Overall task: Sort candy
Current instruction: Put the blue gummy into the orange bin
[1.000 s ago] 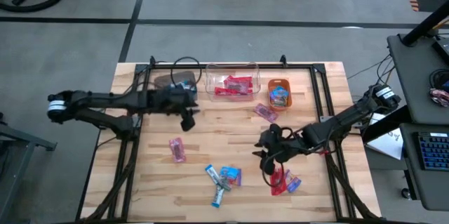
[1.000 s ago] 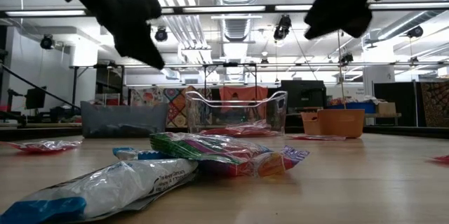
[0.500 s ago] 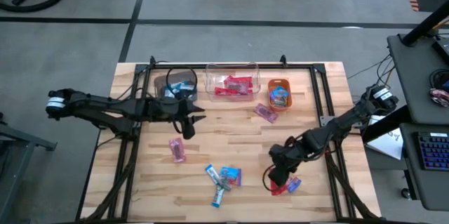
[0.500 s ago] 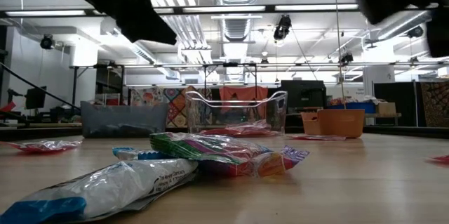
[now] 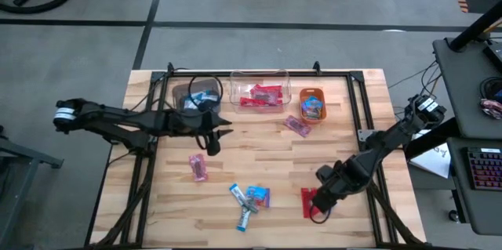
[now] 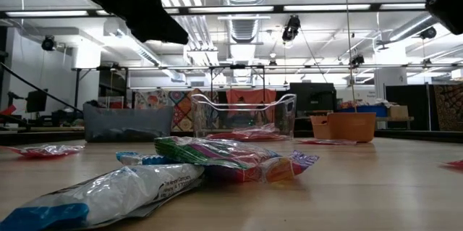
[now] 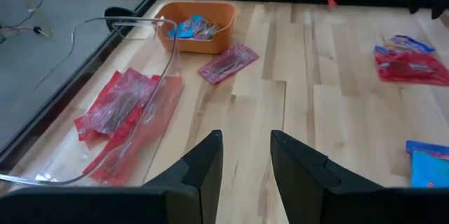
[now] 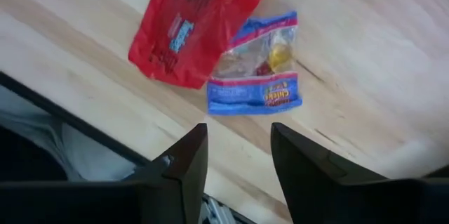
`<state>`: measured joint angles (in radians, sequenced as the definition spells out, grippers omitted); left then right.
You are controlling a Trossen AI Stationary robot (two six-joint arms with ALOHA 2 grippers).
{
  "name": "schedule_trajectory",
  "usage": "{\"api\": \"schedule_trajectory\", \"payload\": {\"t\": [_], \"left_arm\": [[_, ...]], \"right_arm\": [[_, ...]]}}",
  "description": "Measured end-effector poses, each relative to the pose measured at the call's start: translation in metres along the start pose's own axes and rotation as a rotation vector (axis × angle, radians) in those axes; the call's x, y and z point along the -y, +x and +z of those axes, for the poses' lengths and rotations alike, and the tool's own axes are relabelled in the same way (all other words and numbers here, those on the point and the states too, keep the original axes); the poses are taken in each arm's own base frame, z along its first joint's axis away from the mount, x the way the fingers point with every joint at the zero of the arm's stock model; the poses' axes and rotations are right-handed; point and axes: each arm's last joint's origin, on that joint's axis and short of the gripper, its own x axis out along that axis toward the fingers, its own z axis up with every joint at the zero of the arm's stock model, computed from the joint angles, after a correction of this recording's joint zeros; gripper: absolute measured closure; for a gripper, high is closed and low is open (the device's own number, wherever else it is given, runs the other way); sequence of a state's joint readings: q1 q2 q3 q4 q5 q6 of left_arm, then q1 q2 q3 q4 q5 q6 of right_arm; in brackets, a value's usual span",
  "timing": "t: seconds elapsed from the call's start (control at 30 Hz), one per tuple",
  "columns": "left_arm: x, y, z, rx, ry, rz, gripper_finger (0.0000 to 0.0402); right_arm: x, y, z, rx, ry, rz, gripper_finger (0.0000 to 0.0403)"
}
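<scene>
the right tool (image 5: 319, 203) has moved down to the tabletop (image 5: 259, 160) edge and now hangs, jaws apart and empty, just over the red candy (image 8: 196, 20) and blue candy (image 8: 258, 69); a pick seems next. the left tool (image 5: 210, 139), jaws apart, holds nothing, having left the bins.

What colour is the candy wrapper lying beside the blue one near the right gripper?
Red wrapper, clearest in the right wrist view.
</scene>
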<state>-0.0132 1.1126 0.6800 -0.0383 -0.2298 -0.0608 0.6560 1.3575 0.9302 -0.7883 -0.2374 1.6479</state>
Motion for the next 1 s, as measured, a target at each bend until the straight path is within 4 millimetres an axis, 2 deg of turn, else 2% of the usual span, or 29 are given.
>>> {"api": "schedule_trajectory", "payload": {"t": [0.2, 0.37, 0.83, 1.0], "left_arm": [[0.001, 0.007, -0.004, -0.028, 0.005, 0.001, 0.0296], [0.003, 0.013, -0.008, -0.052, 0.010, 0.003, 0.0296], [0.003, 0.017, -0.008, -0.052, 0.016, 0.003, 0.0296], [0.003, 0.017, -0.008, -0.044, 0.015, 0.002, 0.0296]], "right_arm": [[-0.001, 0.009, 0.001, 0.008, 0.029, -0.036, 0.0219], [-0.002, 0.023, 0.005, 0.024, -0.025, -0.091, 0.0209], [-0.004, 0.062, 0.014, 0.021, -0.110, -0.222, 0.0210], [-0.003, 0.070, 0.016, 0.021, -0.142, -0.251, 0.0245]]}}
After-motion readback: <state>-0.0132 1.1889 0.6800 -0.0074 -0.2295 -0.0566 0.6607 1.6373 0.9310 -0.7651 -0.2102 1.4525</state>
